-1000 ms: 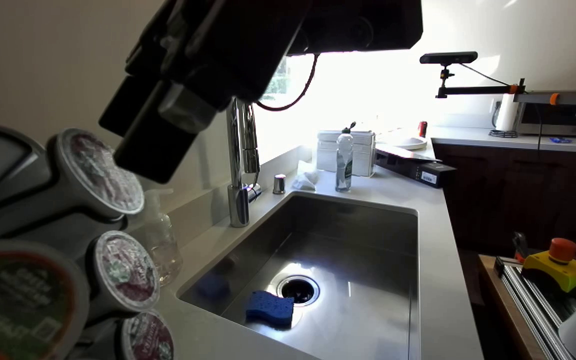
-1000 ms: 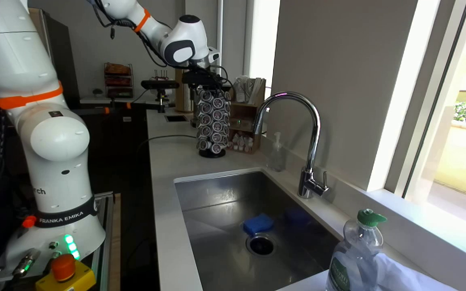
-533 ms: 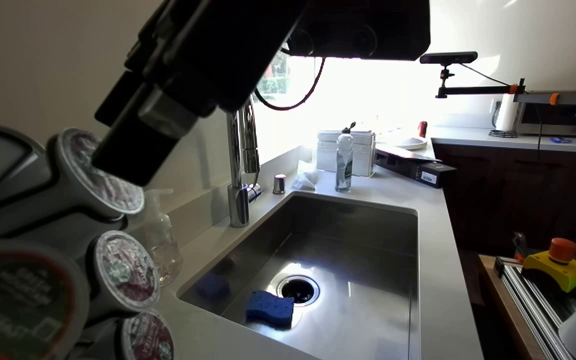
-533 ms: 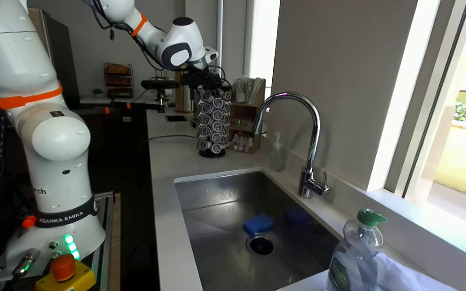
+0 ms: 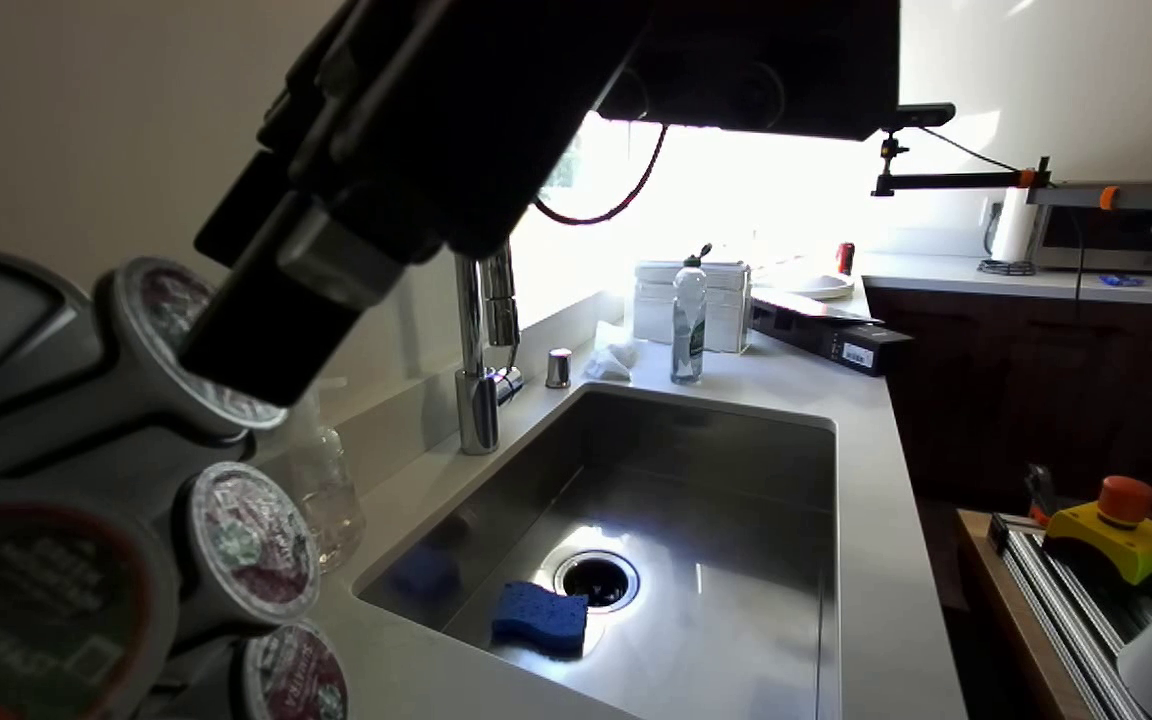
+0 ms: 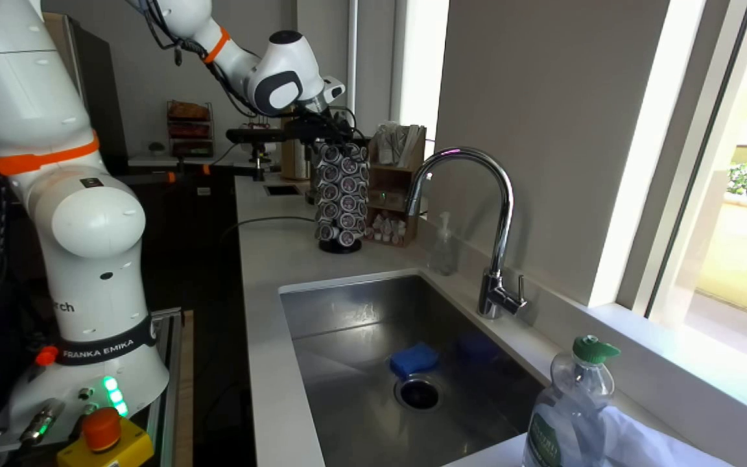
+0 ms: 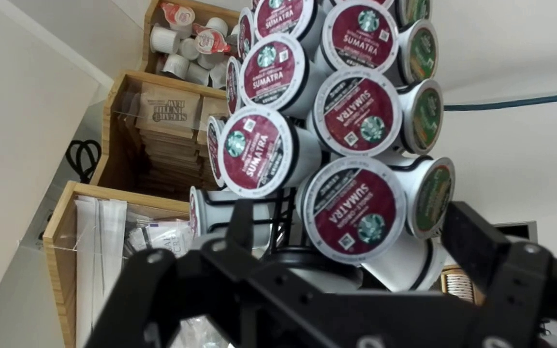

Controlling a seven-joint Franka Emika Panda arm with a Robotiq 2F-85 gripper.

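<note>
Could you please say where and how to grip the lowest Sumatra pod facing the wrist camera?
Probably hold the Sumatra pod by opposite edges of its round rim, coming at its lid, which faces us in the wrist view, framed by the open pincer. Care seems wise where a green-lidded pod sits close.

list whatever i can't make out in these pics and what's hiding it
Wrist view: part of the wooden organizer, hidden behind the gripper.
In an exterior view: the gripper's fingers; the pod rack seems to hide them.
In an exterior view: the large pod, cut off by the left edge, its print dim.
In an exterior view: the label on the black box, too small to read.
In both exterior views: inside the drain, lost in shadow.
</note>
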